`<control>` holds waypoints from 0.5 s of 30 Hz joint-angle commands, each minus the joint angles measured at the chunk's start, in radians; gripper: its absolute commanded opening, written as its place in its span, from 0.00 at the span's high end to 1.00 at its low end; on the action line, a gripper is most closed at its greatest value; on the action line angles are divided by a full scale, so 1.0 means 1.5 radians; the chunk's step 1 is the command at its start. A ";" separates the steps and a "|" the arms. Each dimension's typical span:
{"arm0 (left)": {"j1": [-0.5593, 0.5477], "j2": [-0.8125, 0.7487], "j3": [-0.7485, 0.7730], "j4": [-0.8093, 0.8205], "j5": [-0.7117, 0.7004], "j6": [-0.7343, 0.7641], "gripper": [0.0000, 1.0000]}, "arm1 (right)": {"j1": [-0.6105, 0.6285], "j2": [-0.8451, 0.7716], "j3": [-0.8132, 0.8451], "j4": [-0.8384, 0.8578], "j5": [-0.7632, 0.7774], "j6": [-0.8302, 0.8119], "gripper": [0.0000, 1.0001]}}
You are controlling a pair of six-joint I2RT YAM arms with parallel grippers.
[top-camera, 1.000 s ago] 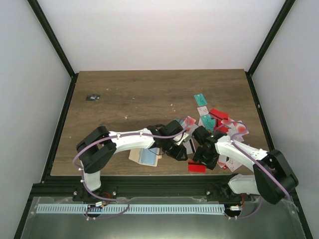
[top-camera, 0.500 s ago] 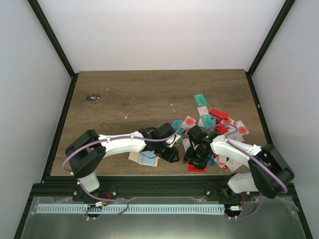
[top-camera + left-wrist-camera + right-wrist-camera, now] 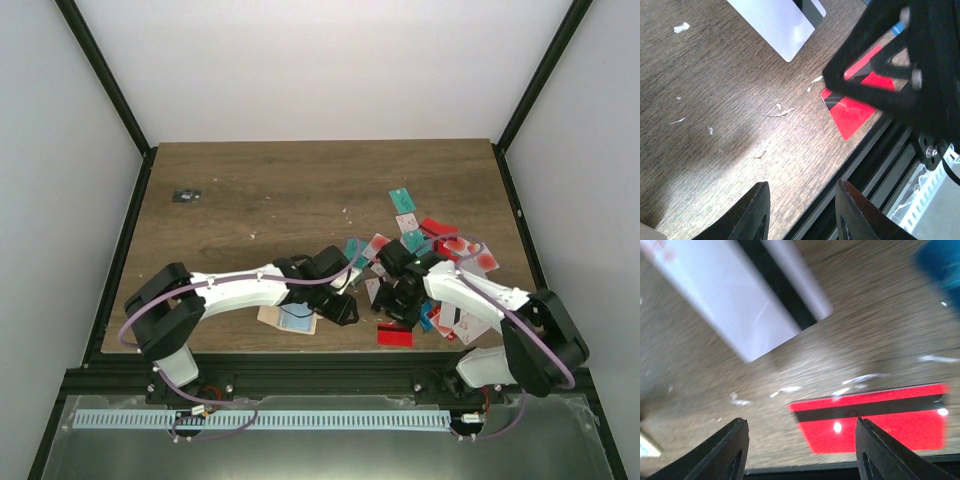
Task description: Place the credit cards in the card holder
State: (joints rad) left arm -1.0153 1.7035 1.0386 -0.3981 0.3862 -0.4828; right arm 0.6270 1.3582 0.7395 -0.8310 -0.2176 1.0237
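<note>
Credit cards [image 3: 432, 243] lie in a loose scatter on the right half of the table [image 3: 270, 190]. They are thin, flat plastic rectangles with rounded corners, in teal, red and white, some overlapping and turned every which way. We pick out a red card [image 3: 394, 335] lying by itself at the table's near edge, its long axis running left to right along that edge. In the right wrist view this red card [image 3: 875, 415] is glossy, with a black stripe along its upper long side. Just beyond it we see a white card [image 3: 740, 300] with a black stripe, smooth and faintly reflective, lying at a slant to the red one. The card holder [image 3: 287, 316] rests left of the red card near the front edge, a beige-tan piece lying flat, its long axis roughly left to right with a slight tilt. A blue card [image 3: 297, 318] lies on it, and we cannot tell whether that card is tucked into a pocket. The table is dark brown wood grain, matt, dotted with white flecks [image 3: 780, 112]. The left gripper [image 3: 802, 185] hangs low over bare wood beside the holder, jaws parted with nothing between them. The right gripper [image 3: 801, 422] hovers above the red card and the white card, jaws likewise apart and empty.
</note>
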 commanded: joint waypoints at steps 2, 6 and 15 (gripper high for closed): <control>0.002 -0.026 -0.011 0.000 0.001 -0.005 0.62 | -0.070 -0.044 -0.023 -0.074 0.109 -0.012 0.37; 0.000 -0.029 -0.017 0.003 0.006 -0.009 0.62 | -0.094 -0.058 -0.033 -0.091 0.169 0.027 0.36; 0.000 -0.050 -0.028 0.005 0.001 -0.021 0.62 | -0.098 -0.031 -0.106 -0.009 0.131 0.047 0.37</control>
State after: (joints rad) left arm -1.0153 1.6707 1.0077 -0.3985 0.3889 -0.4984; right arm 0.4889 1.2942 0.6239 -0.9085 -0.0032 1.0737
